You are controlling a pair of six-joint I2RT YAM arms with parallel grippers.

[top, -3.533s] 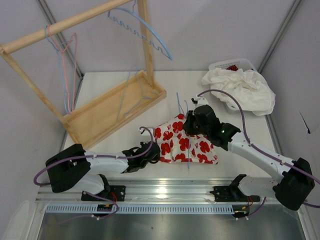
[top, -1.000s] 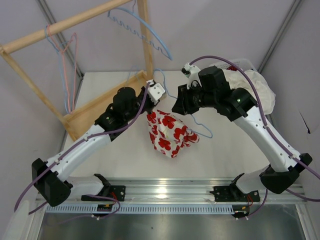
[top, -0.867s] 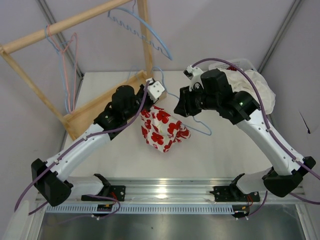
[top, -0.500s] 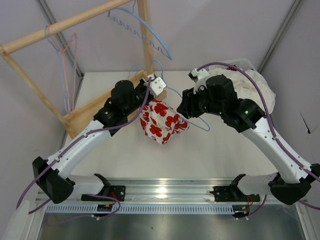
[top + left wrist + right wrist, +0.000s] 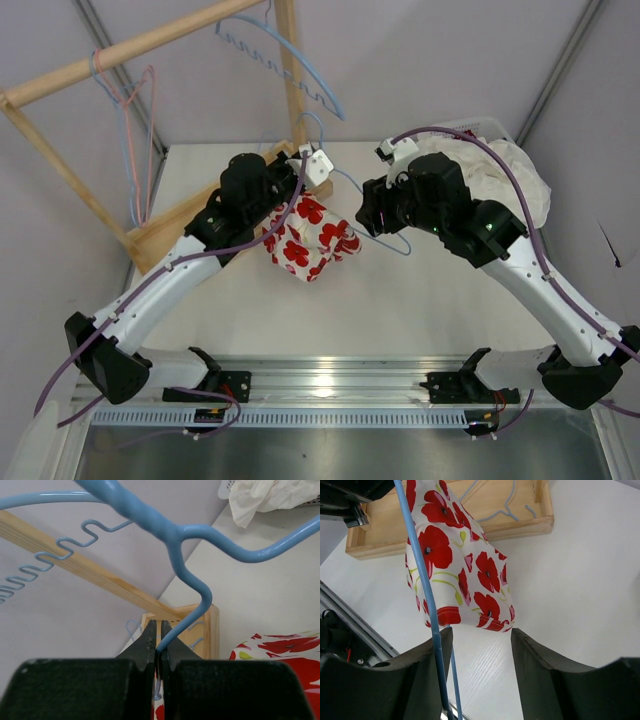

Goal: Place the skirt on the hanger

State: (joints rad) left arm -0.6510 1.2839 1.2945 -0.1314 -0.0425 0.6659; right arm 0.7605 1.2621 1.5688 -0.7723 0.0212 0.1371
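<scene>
L gripper [image 5: 159, 645] is clamped tight on the shoulder of the blue hanger [image 5: 186, 550], just under the neck. Jaws nearly meet, w/ only the wire between them. The hook curls up above the fingers, and one shoulder runs off to the right.

Skirt [image 5: 305, 238], white w/ red poppies, hangs bunched on the hanger. It's mid-table between the two arms, just near-right of the rack [image 5: 215, 215] base corner. Its hem hangs clear of the table [image 5: 420, 300].

R gripper [image 5: 481, 636] is right of the skirt and faces it. Jaws stand apart at about medium width, holding nothing. In the R wrist view the hanger wire runs down along the skirt's left edge and passes just beside the left-hand finger [image 5: 427, 680]. It isn't pinched. The skirt's red-trimmed hem sits just beyond the fingertips, above the gap.

Both arms are raised and bent in toward mid-table, L from the near left and R from the near right.

The rack stands at far left: a wood rod on top, a tray base below. A pink hanger [image 5: 143, 95] and a 2nd blue one [image 5: 300, 75] w/ a wavy bar hang off the rod. More wire hangers lie in the tray.

At far right, a crumpled white cloth [image 5: 495, 175] spills over a white basket [image 5: 450, 128].
</scene>
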